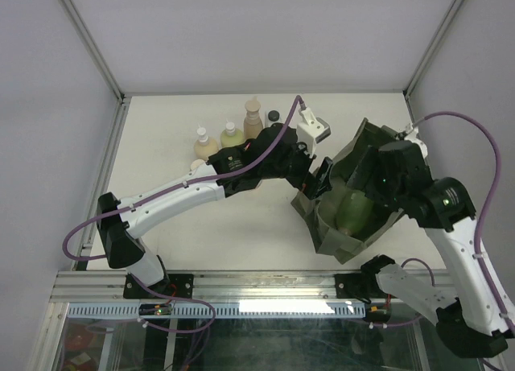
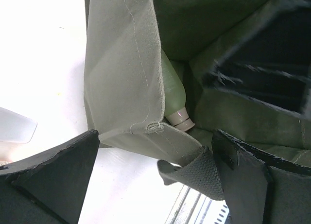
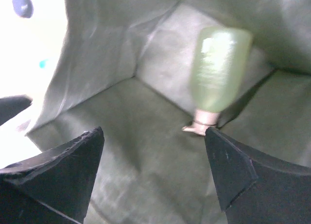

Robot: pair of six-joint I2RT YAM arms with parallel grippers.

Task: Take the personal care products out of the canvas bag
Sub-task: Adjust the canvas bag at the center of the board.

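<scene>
A green bottle lies inside the canvas bag on the right. The right gripper is in the bag, jaws open, near the bottle's cap. The left gripper, open too, is at the bag's left edge.

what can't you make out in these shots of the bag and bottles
- Top view: the right arm covers part of the bag mouth, so any bottles besides the green bottle are hidden.
- Right wrist view: the green bottle's label is blurred.
- Top view: the left arm hides part of the bottles on the table.
</scene>
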